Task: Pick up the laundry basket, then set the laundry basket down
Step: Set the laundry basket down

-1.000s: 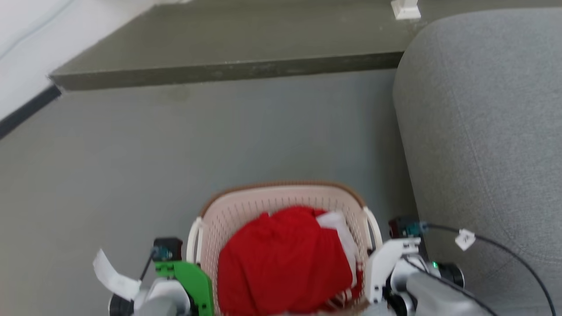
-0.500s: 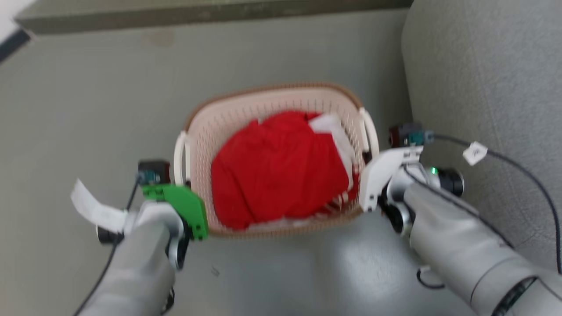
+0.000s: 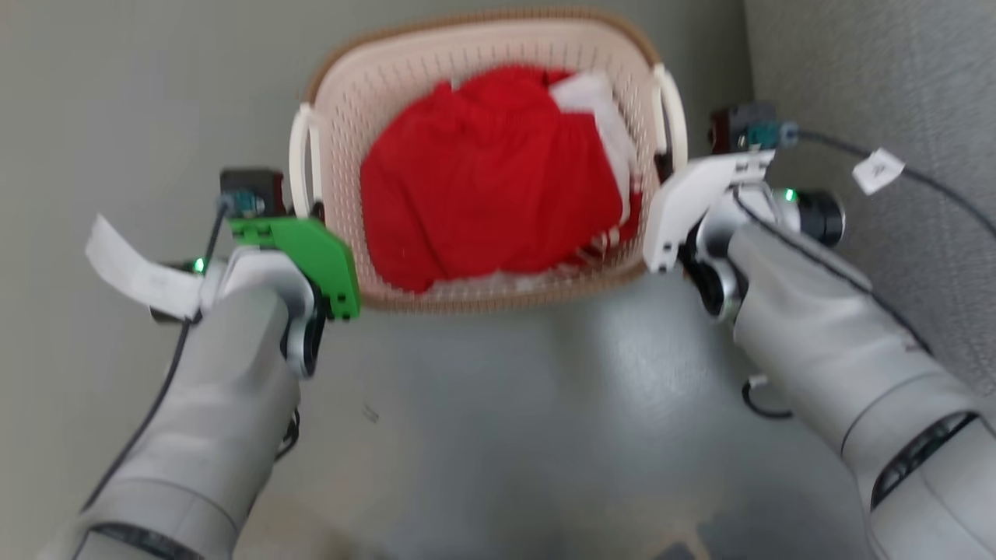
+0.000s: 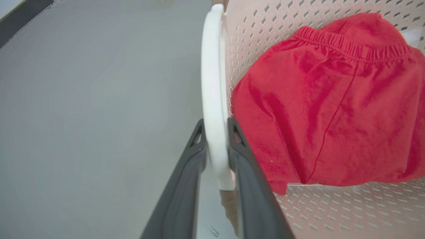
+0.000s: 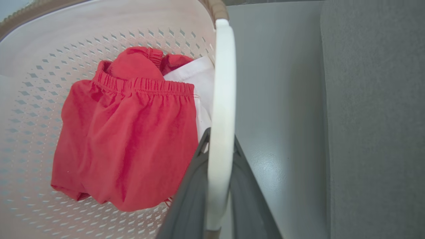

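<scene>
Nearest, in the lower half of the head view, two pale forearms reach up the frame across bare grey floor (image 3: 506,428). The left gripper (image 4: 215,124) is clenched on the left handle (image 4: 212,83). The white bar sits squeezed between its dark fingers, near the bar's closer end. The right gripper (image 5: 219,132) grasps the right handle (image 5: 222,99) the same way. The laundry basket (image 3: 482,299) spans the gap between them at the upper middle of the frame. Both handles run up the frame, away from the robot, so neither arm is nearer and the load looks evenly shared. Setting it down level calls for both arms to lower together. Whether its base touches the floor, I cannot tell. Inside lie a red garment (image 3: 490,194) and, beyond it, a white cloth (image 3: 591,97). A grey sofa (image 3: 895,78) stands near, at the upper right.
</scene>
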Robot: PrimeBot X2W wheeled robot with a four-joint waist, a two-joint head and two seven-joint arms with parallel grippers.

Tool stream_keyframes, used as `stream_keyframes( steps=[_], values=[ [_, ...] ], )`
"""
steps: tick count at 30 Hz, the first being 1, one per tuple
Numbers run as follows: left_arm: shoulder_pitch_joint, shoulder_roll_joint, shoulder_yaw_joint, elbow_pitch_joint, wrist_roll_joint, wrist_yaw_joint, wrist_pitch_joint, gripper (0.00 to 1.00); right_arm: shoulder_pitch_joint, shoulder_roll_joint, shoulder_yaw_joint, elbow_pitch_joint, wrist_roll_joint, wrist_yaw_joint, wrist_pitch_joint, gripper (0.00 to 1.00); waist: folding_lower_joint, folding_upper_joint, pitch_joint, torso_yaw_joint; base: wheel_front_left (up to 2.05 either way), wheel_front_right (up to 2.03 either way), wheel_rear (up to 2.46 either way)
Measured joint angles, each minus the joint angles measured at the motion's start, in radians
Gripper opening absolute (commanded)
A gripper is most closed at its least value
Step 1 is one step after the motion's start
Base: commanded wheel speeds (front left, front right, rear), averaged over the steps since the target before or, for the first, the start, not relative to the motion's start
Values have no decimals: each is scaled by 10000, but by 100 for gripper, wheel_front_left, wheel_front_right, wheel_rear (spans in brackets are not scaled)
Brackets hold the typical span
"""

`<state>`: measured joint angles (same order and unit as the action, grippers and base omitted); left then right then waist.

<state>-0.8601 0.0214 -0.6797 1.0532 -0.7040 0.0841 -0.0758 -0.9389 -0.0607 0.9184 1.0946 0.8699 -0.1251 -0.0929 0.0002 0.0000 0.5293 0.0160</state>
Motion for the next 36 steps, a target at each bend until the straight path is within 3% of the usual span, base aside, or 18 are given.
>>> stream_keyframes(
  steps=[36],
  values=[
    [-2934, 86, 50, 81, 568, 127, -397, 0, -3023, -46, -2, 761, -614, -10, -761, 0, -1, 0, 4596, 267, 0, 0, 0]
  ],
)
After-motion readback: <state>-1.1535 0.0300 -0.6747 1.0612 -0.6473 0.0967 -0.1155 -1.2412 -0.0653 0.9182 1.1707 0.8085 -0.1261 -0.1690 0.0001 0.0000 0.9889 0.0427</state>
